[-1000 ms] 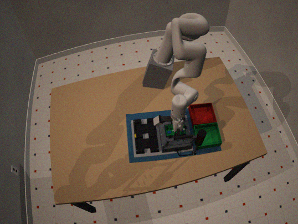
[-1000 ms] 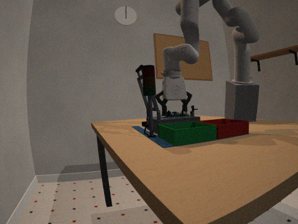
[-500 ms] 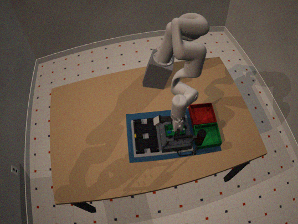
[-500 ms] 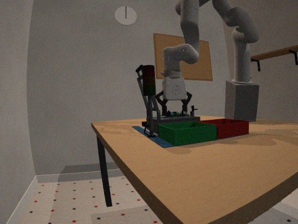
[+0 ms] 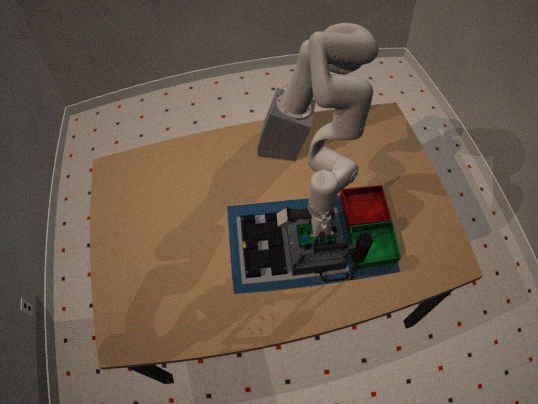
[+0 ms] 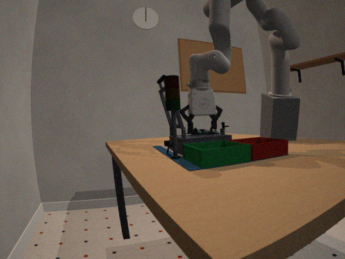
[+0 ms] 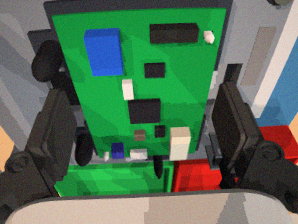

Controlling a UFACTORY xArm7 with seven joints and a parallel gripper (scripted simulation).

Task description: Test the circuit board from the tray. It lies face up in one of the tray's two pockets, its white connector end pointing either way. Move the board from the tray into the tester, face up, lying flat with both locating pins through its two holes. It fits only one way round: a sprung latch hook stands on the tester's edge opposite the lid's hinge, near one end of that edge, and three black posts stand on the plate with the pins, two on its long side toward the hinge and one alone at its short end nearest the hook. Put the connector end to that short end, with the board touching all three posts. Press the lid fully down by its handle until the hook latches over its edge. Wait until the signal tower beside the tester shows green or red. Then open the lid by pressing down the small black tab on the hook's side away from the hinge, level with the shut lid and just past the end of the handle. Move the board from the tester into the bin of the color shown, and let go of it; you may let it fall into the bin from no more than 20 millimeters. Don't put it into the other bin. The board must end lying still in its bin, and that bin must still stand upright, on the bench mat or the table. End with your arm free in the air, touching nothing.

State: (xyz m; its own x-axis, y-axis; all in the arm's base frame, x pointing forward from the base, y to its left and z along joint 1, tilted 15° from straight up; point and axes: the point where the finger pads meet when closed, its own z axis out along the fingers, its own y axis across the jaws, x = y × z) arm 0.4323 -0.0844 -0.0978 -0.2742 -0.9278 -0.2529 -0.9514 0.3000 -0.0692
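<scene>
On the bench: a wooden bench [image 5: 165, 240] with dark legs carries a blue mat [image 5: 235, 280], and all the small things sit on or by that mat.
Room: grey walls, a pale floor with red and dark dots, a round clock [image 6: 145, 18], an orange board [image 6: 237, 68] on the wall and a shelf [image 6: 317, 61] at the right.
Arm: one pale arm [image 5: 340, 100] stands on a grey block [image 5: 280, 137] at the far edge of the bench.
Tray: one dark tray [image 5: 262, 247] with two pockets; both look bare from above.
Tester: one grey tester [image 5: 300, 260], just beside the tray, with its lid [image 6: 164, 93] tilted up.
Bins: two, one red bin [image 5: 366, 204] and one green bin [image 5: 382, 242], touching side by side.
Light pole: one light pole [image 6: 172, 93] stands by the tester near the green bin; no lamp on it looks bright.
Board: one green board [image 7: 140, 76] lies face up on the tester plate.
Board's long way: it runs between the two fingers in the wrist view, and the white plug [image 7: 180, 143] end is at the bottom of that view, toward the bins.
Hand: the hand [image 7: 143, 137] hangs right over the board, spread wide, with one dark finger [image 7: 49, 132] on each long side and nothing pinched.
</scene>
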